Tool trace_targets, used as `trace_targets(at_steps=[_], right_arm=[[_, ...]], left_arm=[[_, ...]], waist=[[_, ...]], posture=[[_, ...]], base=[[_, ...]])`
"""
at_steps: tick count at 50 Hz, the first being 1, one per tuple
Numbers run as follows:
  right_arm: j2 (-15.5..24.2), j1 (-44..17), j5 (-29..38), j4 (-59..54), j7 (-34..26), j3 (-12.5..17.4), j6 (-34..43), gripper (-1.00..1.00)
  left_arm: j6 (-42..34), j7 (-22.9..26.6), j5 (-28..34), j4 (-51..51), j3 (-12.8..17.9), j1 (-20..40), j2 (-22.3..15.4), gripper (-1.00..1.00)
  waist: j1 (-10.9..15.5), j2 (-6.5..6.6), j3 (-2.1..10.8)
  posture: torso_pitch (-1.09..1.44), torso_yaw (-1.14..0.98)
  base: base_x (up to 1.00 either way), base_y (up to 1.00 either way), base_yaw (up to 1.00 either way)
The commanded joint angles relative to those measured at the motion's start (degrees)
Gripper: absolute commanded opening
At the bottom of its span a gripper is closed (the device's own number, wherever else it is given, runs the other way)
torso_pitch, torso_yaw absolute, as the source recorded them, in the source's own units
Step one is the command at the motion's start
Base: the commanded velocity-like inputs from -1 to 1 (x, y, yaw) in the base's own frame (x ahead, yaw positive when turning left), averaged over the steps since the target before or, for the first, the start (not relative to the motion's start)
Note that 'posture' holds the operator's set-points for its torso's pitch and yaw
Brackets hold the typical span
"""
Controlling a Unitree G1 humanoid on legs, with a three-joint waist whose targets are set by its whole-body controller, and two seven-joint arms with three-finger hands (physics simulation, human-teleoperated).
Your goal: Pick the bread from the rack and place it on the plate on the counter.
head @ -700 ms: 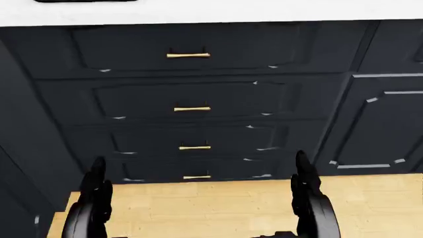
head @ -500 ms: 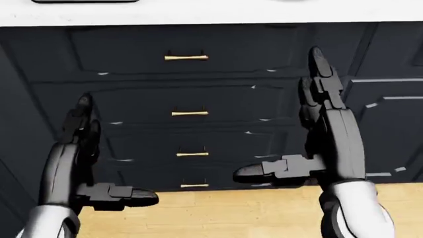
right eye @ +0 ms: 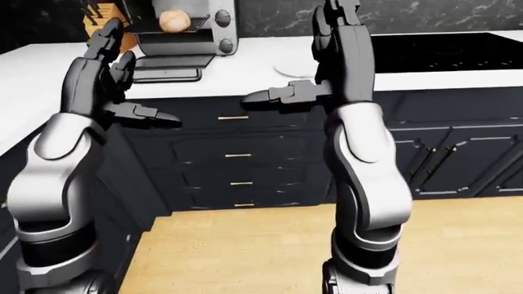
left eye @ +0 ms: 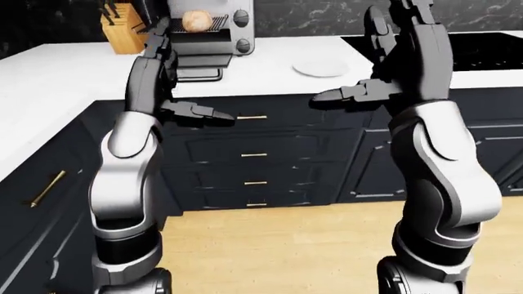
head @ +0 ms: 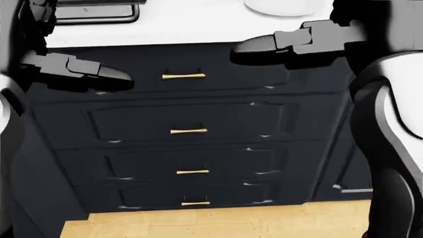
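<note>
The bread (left eye: pixel 196 20) is a round, pale-brown roll on the toaster oven (left eye: pixel 208 24) rack; the left hand (left eye: pixel 159 58) and right hand (left eye: pixel 392 55) are raised, fingers spread, empty.

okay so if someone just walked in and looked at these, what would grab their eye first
The two raised robot arms fill the view, the left hand and the right hand open and empty. Behind them, the bread sits in the rack of the toaster oven at upper left, and the white plate lies on the counter.

Both my arms raised, forearms upright. Left hand (left eye: pixel 159 70) and right hand (left eye: pixel 400 52) open, fingers up, thumbs pointing inward; both empty.
</note>
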State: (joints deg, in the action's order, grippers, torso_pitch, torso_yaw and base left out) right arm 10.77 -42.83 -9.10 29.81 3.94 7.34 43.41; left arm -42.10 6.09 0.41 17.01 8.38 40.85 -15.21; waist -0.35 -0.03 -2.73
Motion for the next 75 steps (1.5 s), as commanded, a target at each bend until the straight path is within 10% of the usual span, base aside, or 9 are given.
trace_targets(at_steps=[1, 9, 19, 23, 37, 39, 51, 64, 75], right_arm=[[0.8, -2.5, -0.9, 0.7, 0.8, 0.4, -0.2, 1.0], [2.8, -5.5, -3.1, -1.1, 2.1, 1.5, -0.8, 1.0], [4.1, -6.4, -4.4, -1.6, 2.7, 1.3, -1.3, 1.0], [4.6, -6.7, -4.9, -0.9, 3.1, 1.7, -0.8, 1.0], [5.1, -6.5, -6.4, 0.2, 4.1, 2.1, -0.8, 1.0], [5.2, -6.5, -6.5, 0.0, 4.2, 2.1, -1.0, 1.0], [5.6, -7.1, -7.5, 0.2, 4.9, 2.4, -0.5, 1.0], [5.2, -6.7, -7.6, 0.2, 5.0, 2.0, -1.4, 1.0], [5.2, -6.5, -7.2, 1.1, 5.3, 1.8, -1.1, 1.0]], left_arm=[[0.2, -0.4, 0.0, 1.6, 0.9, 2.1, -1.1, 1.0], [-1.2, -0.6, -0.7, 2.0, 2.4, 5.7, -4.1, 1.0], [-1.2, -1.4, -1.0, 2.9, 2.9, 6.2, -6.0, 1.0], [-2.4, -1.4, -1.0, 4.1, 3.4, 6.9, -6.8, 1.0], [-4.1, -1.8, 0.3, 5.8, 4.1, 7.7, -8.7, 1.0], [-3.8, -1.8, 0.5, 5.8, 4.2, 7.8, -9.0, 1.0], [-4.5, -1.0, 1.2, 7.3, 5.2, 8.3, -10.9, 1.0], [-5.4, -0.2, 1.9, 9.2, 5.6, 7.8, -11.7, 1.0], [-7.6, -0.2, 2.1, 11.9, 6.9, 7.2, -13.3, 1.0]], waist=[[0.5, -1.19, 1.03], [-0.5, 5.03, 1.53], [1.0, 1.07, 0.57], [1.5, -4.43, 1.98], [-1.0, 6.01, 2.94], [-0.6, 5.05, 0.29], [1.5, -4.07, 1.98], [-0.1, 3.98, 1.8], [0.0, 0.23, -1.4]], posture=[[0.0, 0.0], [0.0, 0.0], [0.0, 0.0], [0.0, 0.0], [0.0, 0.0], [0.0, 0.0], [0.0, 0.0], [0.0, 0.0], [0.0, 0.0]], base=[[0.32, 0.0, 0.0], [0.32, 0.0, 0.0], [0.32, 0.0, 0.0], [0.32, 0.0, 0.0], [0.33, 0.01, 0.0], [0.36, 0.02, 0.0], [0.37, 0.02, 0.0], [0.25, 0.01, 0.0], [0.0, 0.0, 0.0]])
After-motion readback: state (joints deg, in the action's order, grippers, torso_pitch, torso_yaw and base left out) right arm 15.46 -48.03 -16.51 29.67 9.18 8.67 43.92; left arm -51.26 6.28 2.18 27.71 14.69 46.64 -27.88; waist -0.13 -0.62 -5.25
